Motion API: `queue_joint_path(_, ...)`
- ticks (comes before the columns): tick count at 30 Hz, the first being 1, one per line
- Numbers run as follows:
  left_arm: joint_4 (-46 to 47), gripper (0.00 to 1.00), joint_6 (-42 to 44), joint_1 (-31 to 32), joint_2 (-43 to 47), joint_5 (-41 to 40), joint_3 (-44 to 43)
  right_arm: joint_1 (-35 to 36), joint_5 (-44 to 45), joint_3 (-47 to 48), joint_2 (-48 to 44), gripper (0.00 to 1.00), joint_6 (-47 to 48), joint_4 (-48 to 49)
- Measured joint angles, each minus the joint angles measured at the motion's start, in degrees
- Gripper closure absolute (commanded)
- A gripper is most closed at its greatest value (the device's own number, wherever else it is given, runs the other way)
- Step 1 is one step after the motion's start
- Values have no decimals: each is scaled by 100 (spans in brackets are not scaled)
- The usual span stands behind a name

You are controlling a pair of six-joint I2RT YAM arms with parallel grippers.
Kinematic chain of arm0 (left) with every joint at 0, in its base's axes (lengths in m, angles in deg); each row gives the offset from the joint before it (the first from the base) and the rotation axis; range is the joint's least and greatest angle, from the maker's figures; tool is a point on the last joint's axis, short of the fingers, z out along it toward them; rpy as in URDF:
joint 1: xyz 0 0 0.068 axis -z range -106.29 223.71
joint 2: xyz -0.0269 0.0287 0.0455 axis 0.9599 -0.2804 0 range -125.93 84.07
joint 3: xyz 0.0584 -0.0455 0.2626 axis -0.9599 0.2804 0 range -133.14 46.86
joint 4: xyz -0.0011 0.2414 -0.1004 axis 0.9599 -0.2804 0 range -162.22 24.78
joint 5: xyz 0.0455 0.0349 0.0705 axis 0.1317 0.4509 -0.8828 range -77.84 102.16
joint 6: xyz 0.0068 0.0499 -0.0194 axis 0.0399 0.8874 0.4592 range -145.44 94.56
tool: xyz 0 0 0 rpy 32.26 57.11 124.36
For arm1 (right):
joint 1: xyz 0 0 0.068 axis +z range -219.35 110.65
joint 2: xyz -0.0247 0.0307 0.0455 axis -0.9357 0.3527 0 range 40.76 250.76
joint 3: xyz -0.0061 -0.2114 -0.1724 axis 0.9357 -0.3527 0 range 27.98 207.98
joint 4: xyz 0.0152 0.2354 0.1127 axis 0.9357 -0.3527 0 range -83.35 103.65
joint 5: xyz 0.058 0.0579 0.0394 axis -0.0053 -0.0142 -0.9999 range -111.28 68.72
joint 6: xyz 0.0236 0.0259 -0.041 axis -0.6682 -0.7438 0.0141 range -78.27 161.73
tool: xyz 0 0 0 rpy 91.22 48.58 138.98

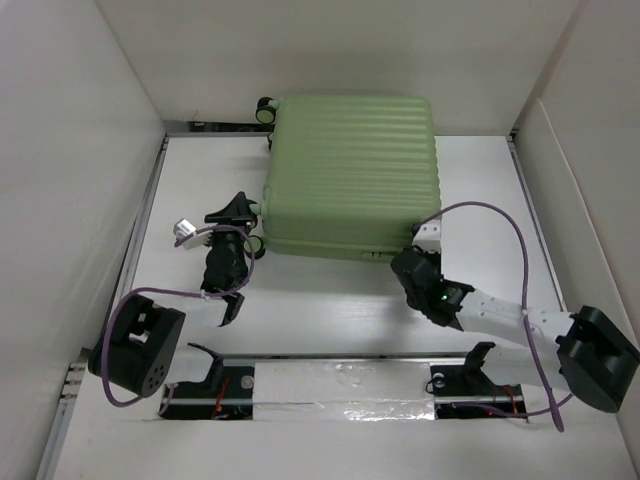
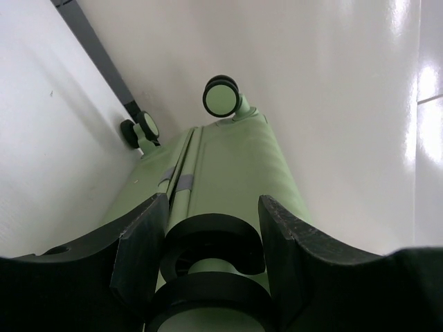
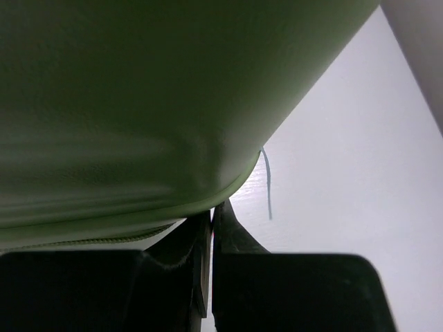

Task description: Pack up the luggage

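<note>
a: where is the luggage (image 1: 350, 175)?
b: closed and lying flat on its broad side, toward the back of the white table (image 1: 330, 310), ribbed pale green shell facing up.
a: and the left gripper (image 2: 213, 228)?
b: at the case's near-left corner, its two black fingers clamped on a caster wheel (image 2: 208, 266), one on either side and touching it.
a: the right gripper (image 3: 212, 214)?
b: pressed together with no gap, nothing between the fingers, the tips just under the rounded near-right corner of the case.
a: anything smaller?
b: in the left wrist view, two more wheels (image 2: 223, 95) stand at the far end of the case near the back wall. a purple cable (image 1: 520, 250) loops above the right arm.
</note>
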State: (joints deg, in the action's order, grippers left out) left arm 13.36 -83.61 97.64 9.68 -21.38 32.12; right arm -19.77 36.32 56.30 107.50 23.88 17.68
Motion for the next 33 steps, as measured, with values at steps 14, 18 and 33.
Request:
queue_joint_path(14, -986, 100, 629, 9, 1257, 404, -358, -1641, -4269, 431, -2542, 100, 273, -2535)
queue_joint_path(18, -1661, 100, 946, 4, 1552, 568, -699, -2269, -5160, 765, -2549, 100, 459, -3104)
queue_joint_path(33, -2879, 20, 1139, -131, 1226, 999, -682, -3359, -6693, -385, -3222, 100, 369, -2199)
